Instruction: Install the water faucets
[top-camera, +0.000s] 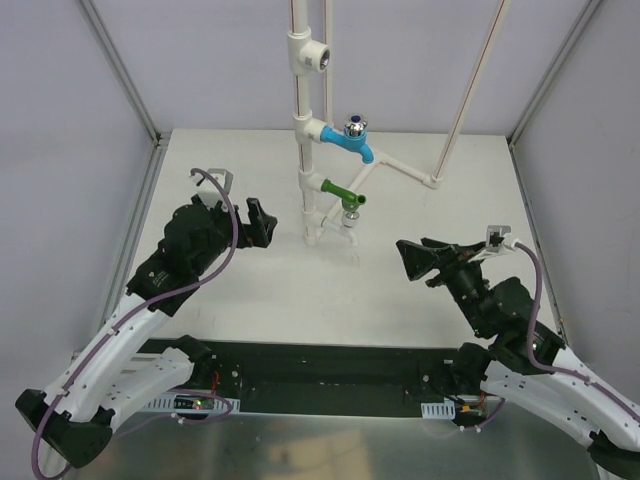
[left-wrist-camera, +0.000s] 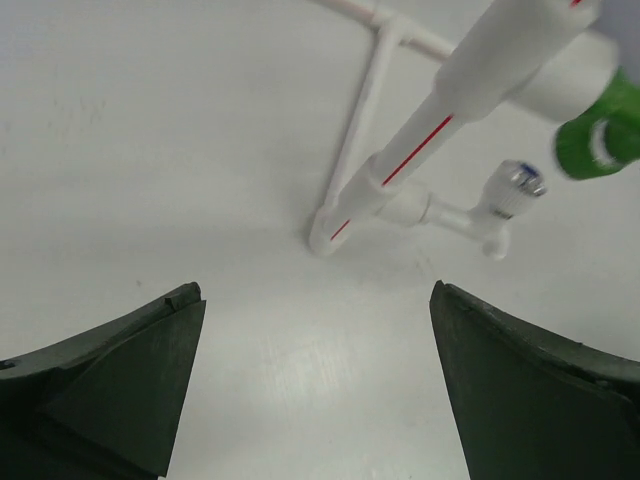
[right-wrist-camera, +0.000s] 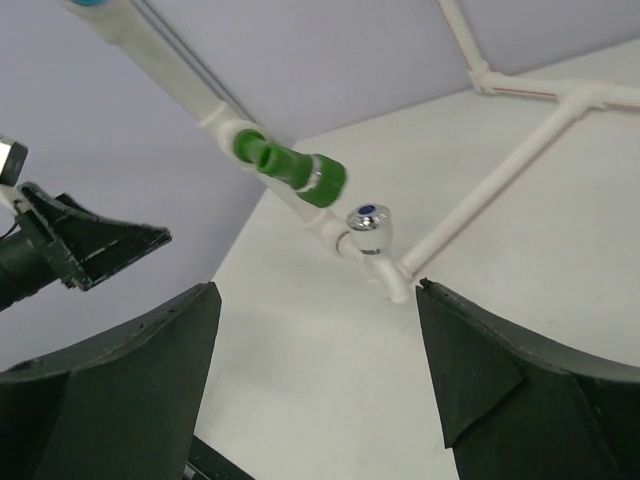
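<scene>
From the top, the left gripper (top-camera: 232, 213) has its jaws spread wide and holds nothing. The right gripper (top-camera: 413, 262) is spread wide too, and it is empty. The pipe (top-camera: 303, 90) stands up from the table (top-camera: 440, 300), out in front of both pairs of jaws and between them. The blue tap (top-camera: 345, 143) sits high on the pipe. The green tap (top-camera: 338, 188) sits just under it. Both taps stick out on the side nearer the right jaws. They look pushed into the pipe, so I think the job is almost done. The jaws sit back, maybe so they do not bump the taps.

In the left wrist view, the jaws stand far apart with only bare table between them. The foot of the pipe is ahead of the gap. The green tap (left-wrist-camera: 600, 140) is far ahead, past the right-hand jaw, cut off by the edge. A small white tap (left-wrist-camera: 505, 195) sits low on the pipe, ahead of that same jaw.

In the right wrist view, the jaws are wide with nothing between them. The green tap (right-wrist-camera: 290, 170) is ahead of the gap and high up, and the small white tap (right-wrist-camera: 370, 222) is just below it
</scene>
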